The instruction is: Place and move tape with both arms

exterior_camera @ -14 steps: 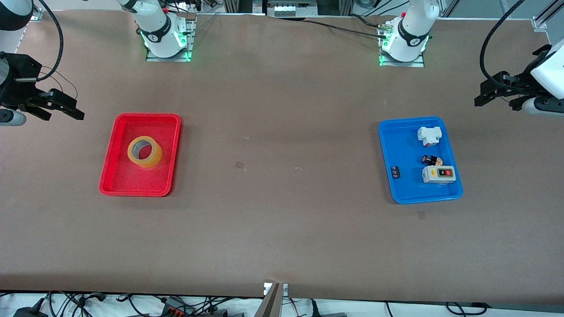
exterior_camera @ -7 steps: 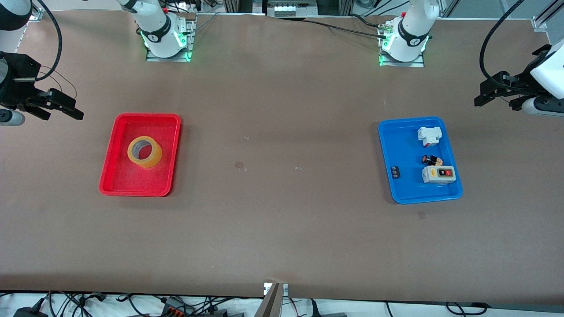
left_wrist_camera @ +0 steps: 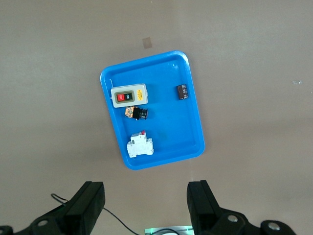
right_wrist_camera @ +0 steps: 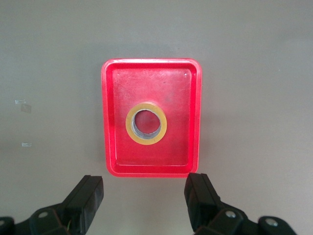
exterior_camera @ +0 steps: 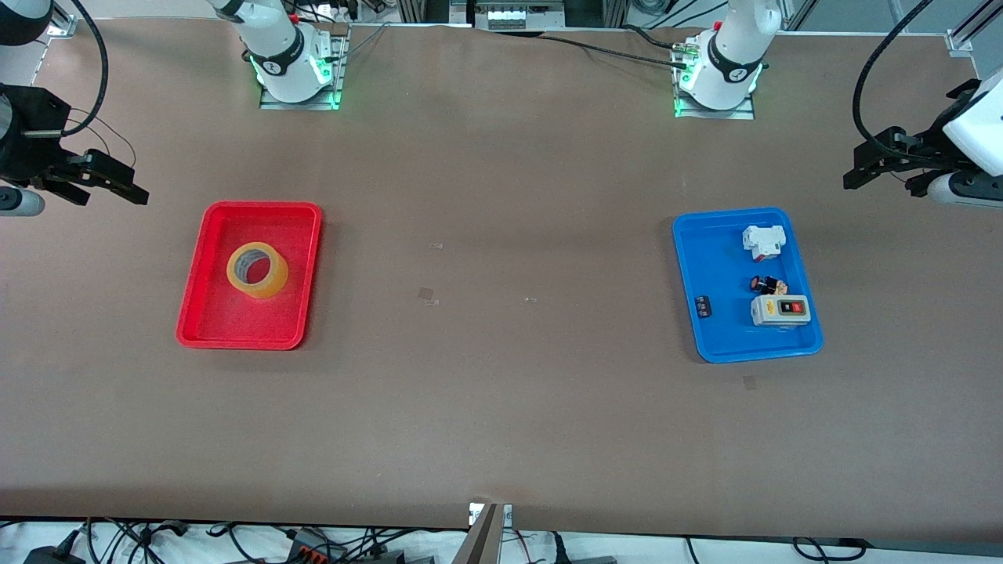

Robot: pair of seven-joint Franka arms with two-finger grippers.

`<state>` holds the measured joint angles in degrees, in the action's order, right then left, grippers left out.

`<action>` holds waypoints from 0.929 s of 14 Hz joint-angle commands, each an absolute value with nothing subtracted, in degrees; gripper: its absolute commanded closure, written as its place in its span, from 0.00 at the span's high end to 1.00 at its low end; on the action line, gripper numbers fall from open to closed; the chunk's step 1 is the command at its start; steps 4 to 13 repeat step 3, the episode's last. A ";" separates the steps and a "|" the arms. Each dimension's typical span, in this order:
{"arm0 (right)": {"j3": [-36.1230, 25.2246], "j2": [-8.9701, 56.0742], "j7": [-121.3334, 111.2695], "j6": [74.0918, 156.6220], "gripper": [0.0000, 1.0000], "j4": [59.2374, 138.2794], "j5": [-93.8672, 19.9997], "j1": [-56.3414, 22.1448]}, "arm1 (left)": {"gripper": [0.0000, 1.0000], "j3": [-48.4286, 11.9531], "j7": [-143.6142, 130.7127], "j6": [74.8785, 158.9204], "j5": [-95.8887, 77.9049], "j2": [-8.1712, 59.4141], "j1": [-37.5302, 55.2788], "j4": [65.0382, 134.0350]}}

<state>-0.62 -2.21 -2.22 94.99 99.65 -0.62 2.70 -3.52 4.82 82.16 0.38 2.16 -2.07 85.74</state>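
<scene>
Right wrist view shows the tape [right_wrist_camera: 146, 124] lying flat in the red tray [right_wrist_camera: 108, 117], below and just ahead of my right hand [right_wrist_camera: 143, 201], whose fingers are spread and empty. I judge the roll light, stiff and smooth-sided, best pinched across its wall, one finger in the hole. My left hand [left_wrist_camera: 145, 208], also spread, waits above the tabletop beside the blue tray [left_wrist_camera: 194, 117].

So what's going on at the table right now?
Nothing is being handled yet. The tape lies flat in the red tray toward the right arm's end. The right claw hangs open above the table beside that tray. The left claw hangs open at the other end, near the blue tray, which holds the switch boxes and small parts.
</scene>
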 commanded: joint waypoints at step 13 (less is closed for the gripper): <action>-0.79 -3.16 -2.11 93.69 1.00 99.40 -0.18 2.37 | 1.00 -3.52 4.13 81.12 0.09 2.55 -1.76 84.46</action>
